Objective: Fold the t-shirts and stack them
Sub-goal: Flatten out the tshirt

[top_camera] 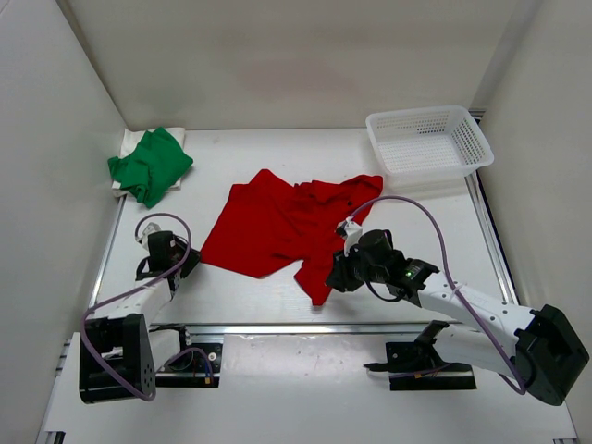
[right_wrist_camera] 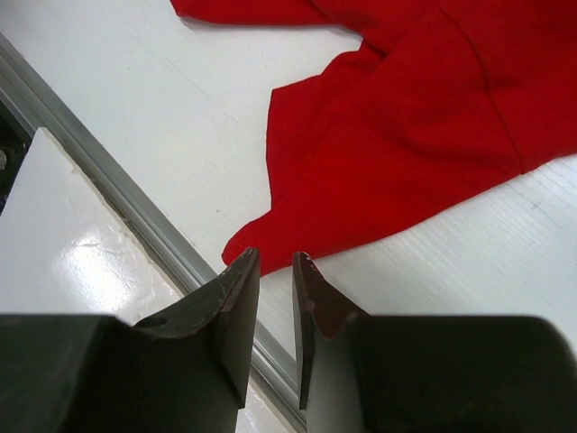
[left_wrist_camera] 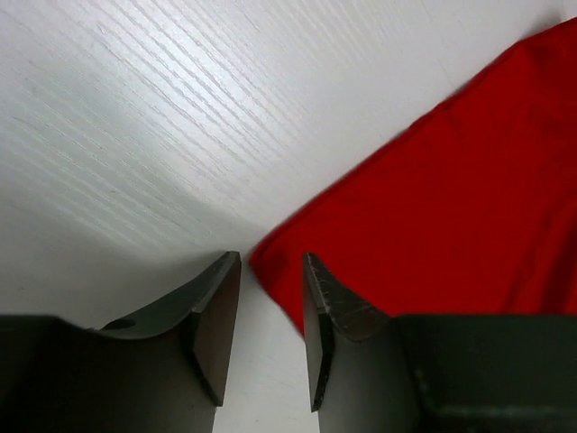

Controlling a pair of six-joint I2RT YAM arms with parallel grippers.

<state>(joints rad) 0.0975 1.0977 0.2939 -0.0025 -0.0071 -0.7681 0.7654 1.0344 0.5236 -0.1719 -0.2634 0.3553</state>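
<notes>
The red shirt (top_camera: pixel 273 222) lies spread and rumpled in the middle of the white surface (top_camera: pixel 277 157), unfolded, with one sleeve or corner trailing toward the near edge. At the far left the green shirt (top_camera: pixel 148 166) sits bunched in a loose fold on top of the cream shirt (top_camera: pixel 129 139), of which only a strip shows behind it. The basket (top_camera: pixel 435 172) stands at the far right corner, apart from all three shirts.

The left hand (left_wrist_camera: pixel 270 262) is low over the surface at the red shirt's left corner. Its jaws stand a narrow way apart, and the point of the cloth lies right at the gap between the tips. The pictures show no pinch on it; the fabric looks flat on the surface.

The right hand (right_wrist_camera: pixel 275 257) hovers by the shirt's near trailing tip, close to the metal rail (right_wrist_camera: pixel 135 207) along the surface's near edge. Its jaws are narrower, with only a slim gap and nothing seen between them. The end of the red cloth lies just at the tip of one finger (right_wrist_camera: pixel 239 289); whether they touch cannot be told.
</notes>
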